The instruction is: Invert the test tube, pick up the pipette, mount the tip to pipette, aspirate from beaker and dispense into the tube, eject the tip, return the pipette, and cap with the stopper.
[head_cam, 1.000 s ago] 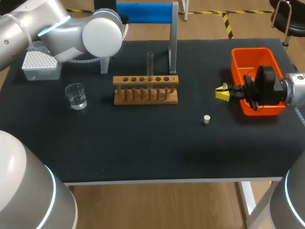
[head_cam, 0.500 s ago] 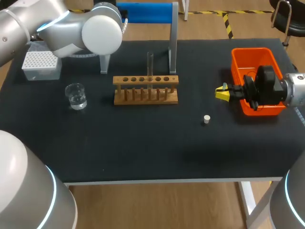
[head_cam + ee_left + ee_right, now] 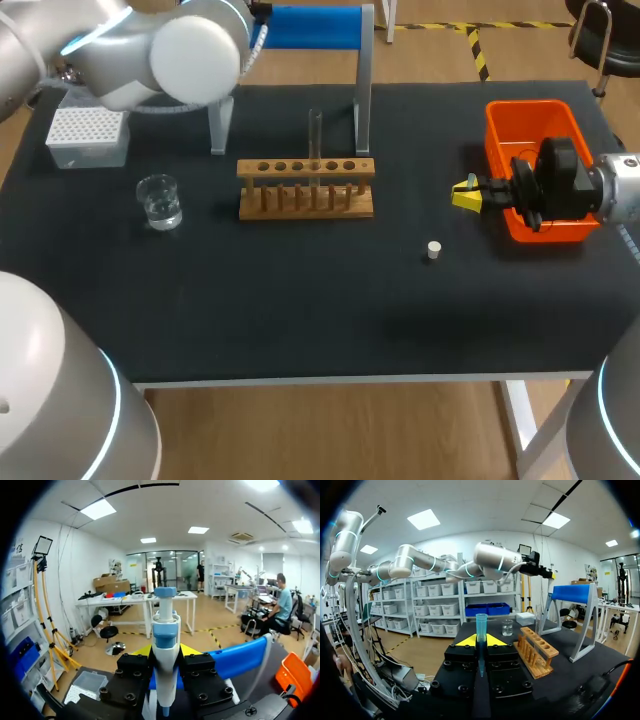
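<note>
In the left wrist view a white and blue pipette (image 3: 165, 645) stands upright between the fingers of my left gripper (image 3: 166, 653), which is shut on it. In the head view that gripper is hidden behind my left arm (image 3: 195, 45) at the back left. My right gripper (image 3: 463, 194) hovers left of the orange bin and is shut on a translucent blue pipette tip (image 3: 481, 625). A clear test tube (image 3: 315, 135) stands upright in the wooden rack (image 3: 306, 187). The beaker (image 3: 160, 200) with water sits left of the rack. A small white stopper (image 3: 433, 250) lies on the mat.
A white tip box (image 3: 87, 135) sits at the back left. The blue pipette stand (image 3: 305, 25) on grey legs rises behind the rack. An orange bin (image 3: 540, 120) stands at the right, under my right wrist.
My left arm has swung back and to the left, away from the stand. The right arm and the things on the table have stayed put.
</note>
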Robot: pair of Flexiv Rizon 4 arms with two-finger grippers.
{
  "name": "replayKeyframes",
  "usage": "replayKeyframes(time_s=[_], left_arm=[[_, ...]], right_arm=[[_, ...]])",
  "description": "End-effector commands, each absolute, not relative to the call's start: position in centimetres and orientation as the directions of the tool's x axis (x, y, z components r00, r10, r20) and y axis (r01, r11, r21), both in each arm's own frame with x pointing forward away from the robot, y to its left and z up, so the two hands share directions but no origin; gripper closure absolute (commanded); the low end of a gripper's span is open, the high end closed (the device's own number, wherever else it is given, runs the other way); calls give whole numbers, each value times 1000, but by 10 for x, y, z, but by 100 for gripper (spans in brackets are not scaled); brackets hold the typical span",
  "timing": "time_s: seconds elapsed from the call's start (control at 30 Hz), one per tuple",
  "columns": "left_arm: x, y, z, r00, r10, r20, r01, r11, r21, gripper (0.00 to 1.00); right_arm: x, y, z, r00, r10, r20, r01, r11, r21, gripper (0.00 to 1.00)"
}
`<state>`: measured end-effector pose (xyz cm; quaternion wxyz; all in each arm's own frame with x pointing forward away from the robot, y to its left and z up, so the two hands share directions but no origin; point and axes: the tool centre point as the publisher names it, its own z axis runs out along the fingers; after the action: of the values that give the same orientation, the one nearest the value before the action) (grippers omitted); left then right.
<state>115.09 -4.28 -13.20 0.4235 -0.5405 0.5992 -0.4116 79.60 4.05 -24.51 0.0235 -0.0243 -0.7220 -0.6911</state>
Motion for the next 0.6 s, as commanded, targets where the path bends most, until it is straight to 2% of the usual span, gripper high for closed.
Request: replayKeyframes(time_s=[0.03, 0.6], left_arm=[[1146, -30, -115, -179, -983, -43, -320, 100, -942, 100], [1140, -34, -85, -585, -810, 49, -387, 226, -894, 100]], right_arm=[[796, 41, -245, -998, 3, 67, 67, 44, 997, 100], [796, 41, -245, -998, 3, 67, 67, 44, 997, 100]])
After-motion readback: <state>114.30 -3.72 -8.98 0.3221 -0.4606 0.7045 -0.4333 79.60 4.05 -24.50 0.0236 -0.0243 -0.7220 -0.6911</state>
